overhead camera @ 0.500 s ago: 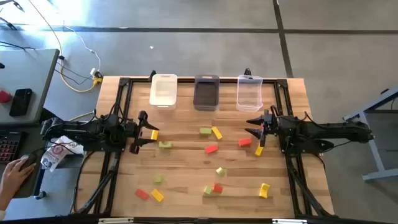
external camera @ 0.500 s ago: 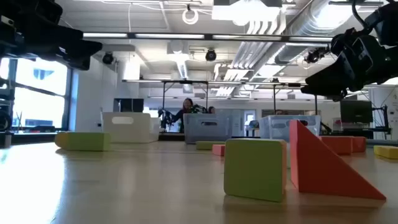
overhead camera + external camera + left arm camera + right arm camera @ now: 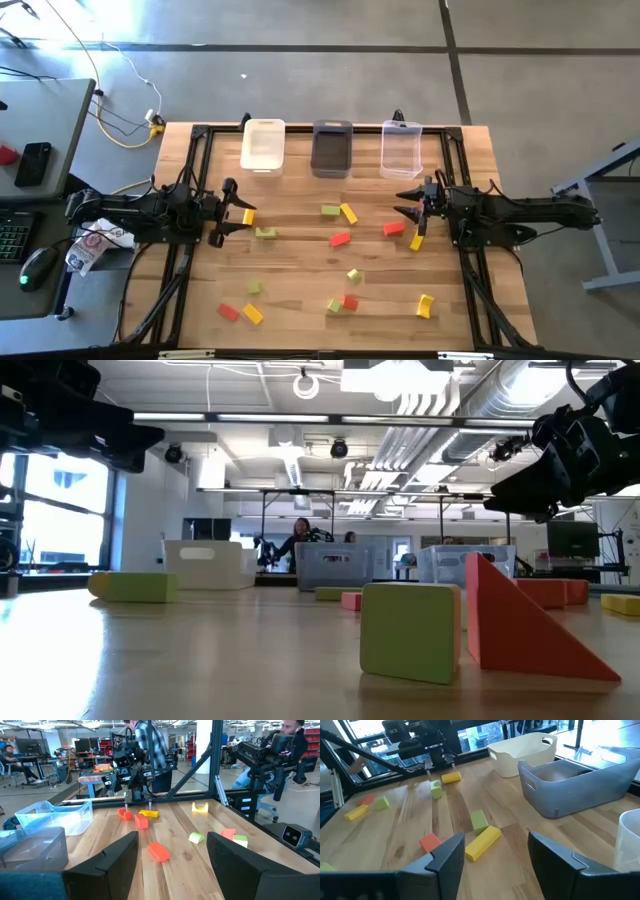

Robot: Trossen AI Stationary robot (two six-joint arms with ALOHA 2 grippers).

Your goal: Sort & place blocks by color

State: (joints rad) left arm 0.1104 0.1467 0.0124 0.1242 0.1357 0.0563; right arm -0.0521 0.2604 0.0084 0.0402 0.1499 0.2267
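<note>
While part open and empty, left end effector just beside yellow block, right end effector near red block

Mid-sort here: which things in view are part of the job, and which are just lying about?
Job:
blocks, red, yellow, green, scattered on the table
white bin, grey bin, clear bin
left gripper and right gripper, both open and empty

Lying about:
phone
mouse
keyboard
yellow cable
</note>
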